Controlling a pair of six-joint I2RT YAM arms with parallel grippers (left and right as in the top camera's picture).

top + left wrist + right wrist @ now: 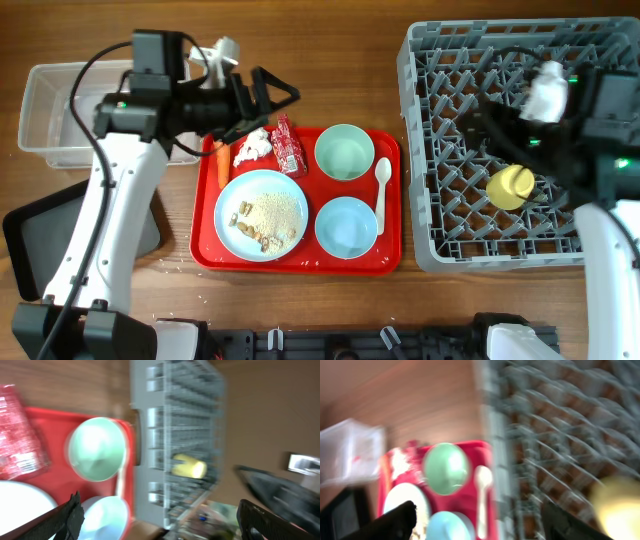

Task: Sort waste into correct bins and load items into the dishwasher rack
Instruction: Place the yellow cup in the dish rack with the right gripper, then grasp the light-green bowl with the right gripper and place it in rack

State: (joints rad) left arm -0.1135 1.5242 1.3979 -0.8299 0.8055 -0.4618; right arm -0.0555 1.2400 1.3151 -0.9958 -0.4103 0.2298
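Currently, one large square grey plastic dishwasher rack (428,215) on the right of the wooden table (350,30). One small yellow cup (510,186) lies on its side among the pegs. It is the only dish loaded.

Red serving tray (300,268), centre, carries the rest:
- one round pale-blue plate (232,190), front left, with white rice grains and brown crumbs (268,218) heaped on it
- two bowls: mint-green bowl (345,152) at the back, light-blue bowl (346,225) in front of it
- one white plastic spoon (382,190) along the tray's right side, beside both bowls
- one orange carrot (219,160), one crumpled white tissue (252,147) and one red snack wrapper (288,145), side by side along the back left

Two bins sit far left. One is a clear rectangular plastic tub (50,125). One is a flat black tray (30,240) in front of it, partly under the left arm. No waste shows in either. A few loose grains (175,265) lie on the table off the red tray's front-left corner.

Left gripper (270,100) hangs over the tray's back-left corner, above the tissue and carrot. Its fingers are spread wide with nothing between them (its wrist view is blurred but agrees).

Right gripper (477,512) is over the rack, jaws apart and empty. The cup is a yellow blur off to one side of it, ungripped.
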